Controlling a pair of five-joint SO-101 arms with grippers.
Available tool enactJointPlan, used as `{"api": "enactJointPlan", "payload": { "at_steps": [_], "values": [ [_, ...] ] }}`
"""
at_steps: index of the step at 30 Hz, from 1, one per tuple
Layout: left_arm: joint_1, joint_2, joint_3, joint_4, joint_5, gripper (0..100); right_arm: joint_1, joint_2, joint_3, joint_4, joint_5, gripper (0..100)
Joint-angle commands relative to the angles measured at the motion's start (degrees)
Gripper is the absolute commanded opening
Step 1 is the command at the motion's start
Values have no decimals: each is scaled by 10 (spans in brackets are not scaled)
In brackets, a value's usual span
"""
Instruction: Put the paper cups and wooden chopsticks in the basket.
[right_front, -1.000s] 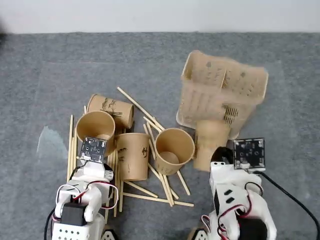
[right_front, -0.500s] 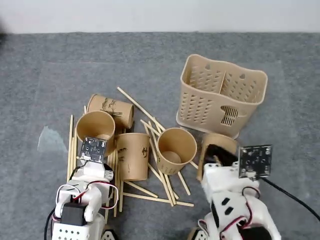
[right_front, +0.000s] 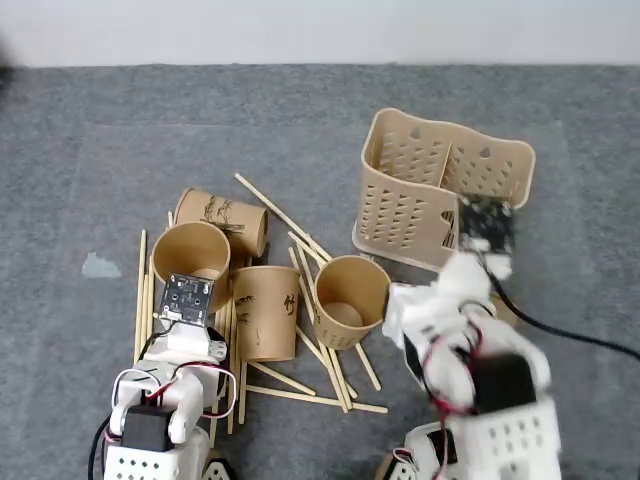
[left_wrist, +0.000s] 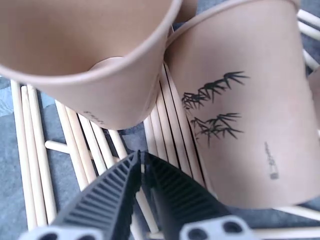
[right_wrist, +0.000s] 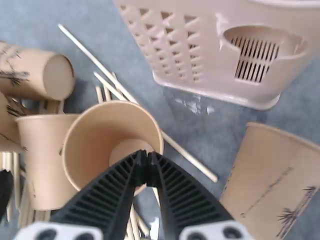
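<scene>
- Right, the left gripper (left_wrist: 141, 159) sits low over the heap, its black toothed jaws pressed together with nothing between them.
- Just past its tip, a bundle of wooden chopsticks (left_wrist: 167, 125) lies flat on the grey mat (right_front: 300, 110).
- Those sticks run beneath two touching paper cups: an open-mouthed cup (left_wrist: 95, 60) and a bamboo-print cup (left_wrist: 245, 100) lying on its side.
- Over to the right gripper (right_wrist: 146, 159): closed as well, carrying nothing, its tip hanging over the mouth of a tilted cup (right_wrist: 112, 145) whose opening faces upward.
- Near that one, a fallen cup (right_wrist: 272, 175) rests on its side on the mat, close to the foot of the basket.
- The basket (right_front: 450, 135) stands upright toward the far right of the mat, with lattice walls and a divider splitting it into two compartments.
- From above, the cups cluster to the left of the basket, all of them on the mat outside it; the farthest cup (right_front: 220, 222) lies on its side at the cluster's far-left corner.
- Loose chopsticks (right_front: 280, 215) fan out between and under the cups.
</scene>
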Motion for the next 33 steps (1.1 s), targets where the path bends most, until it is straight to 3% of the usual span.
{"api": "enactJointPlan", "payload": {
  "at_steps": [1, 6, 15, 19, 26, 33],
  "values": [
    [-3, -6, -11, 2, -4, 13, -3, 62, -35, 0, -16, 106],
    [-3, -6, -11, 2, -4, 13, -21, 119, -35, -1, -47, 211],
    [-3, -6, -11, 2, -4, 13, -88, 158, -33, -42, -84, 179],
    [-3, -6, -11, 2, -4, 13, -87, 175, -33, -42, -83, 153],
    [-3, -6, -11, 2, -4, 13, -86, 175, -33, -36, -82, 3],
    [-3, -6, -11, 2, -4, 13, -41, 173, -98, 7, -81, 7]
  ]
}}
